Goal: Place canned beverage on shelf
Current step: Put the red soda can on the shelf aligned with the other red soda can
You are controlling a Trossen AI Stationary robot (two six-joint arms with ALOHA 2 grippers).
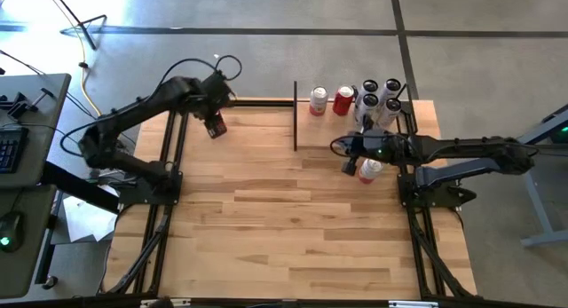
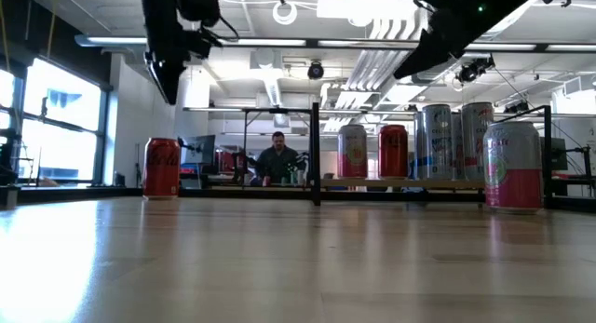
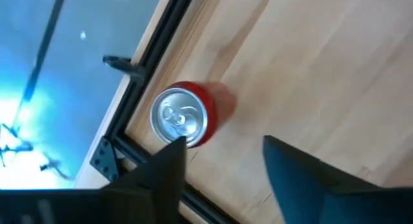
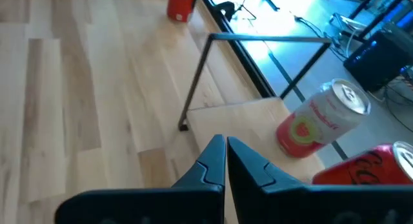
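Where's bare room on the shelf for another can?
Bare shelf strip between the black plate and the pink-white can. Crowded toward the right end: red can, then four white cans packed together. Tabletop centre is open too.

I see a desk at the left edge of the high view, carrying a keyboard and what looks like a mouse at its lower left. A yellow cable trails over the grey floor in the upper left. In the low view, a person sits mid-frame, beyond the table, under bright ceiling lights.
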